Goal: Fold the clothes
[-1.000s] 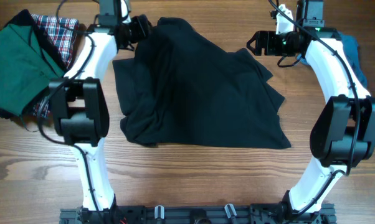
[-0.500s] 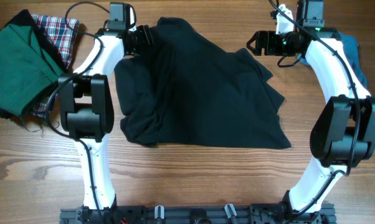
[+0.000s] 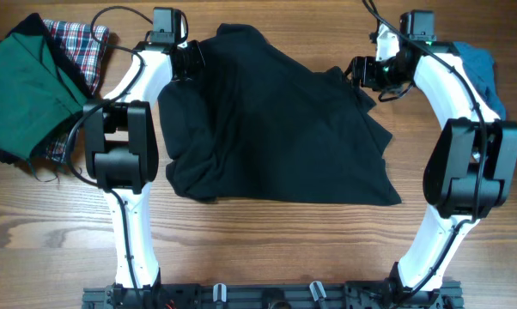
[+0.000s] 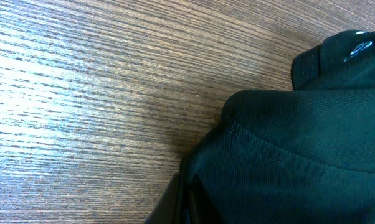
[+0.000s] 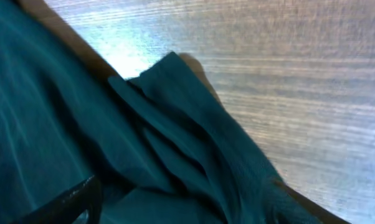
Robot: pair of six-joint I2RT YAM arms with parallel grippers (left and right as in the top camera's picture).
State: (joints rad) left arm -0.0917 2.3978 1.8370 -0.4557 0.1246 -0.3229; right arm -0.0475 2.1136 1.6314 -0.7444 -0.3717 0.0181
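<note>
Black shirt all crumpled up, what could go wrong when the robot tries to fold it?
The left gripper seems to pinch only the edge of the black shirt, so it might slip out. The right gripper hangs open over bunched folds at the shirt's corner, so it may grab several layers. The shirt's crumpled parts could get folded in as wrinkles.
</note>
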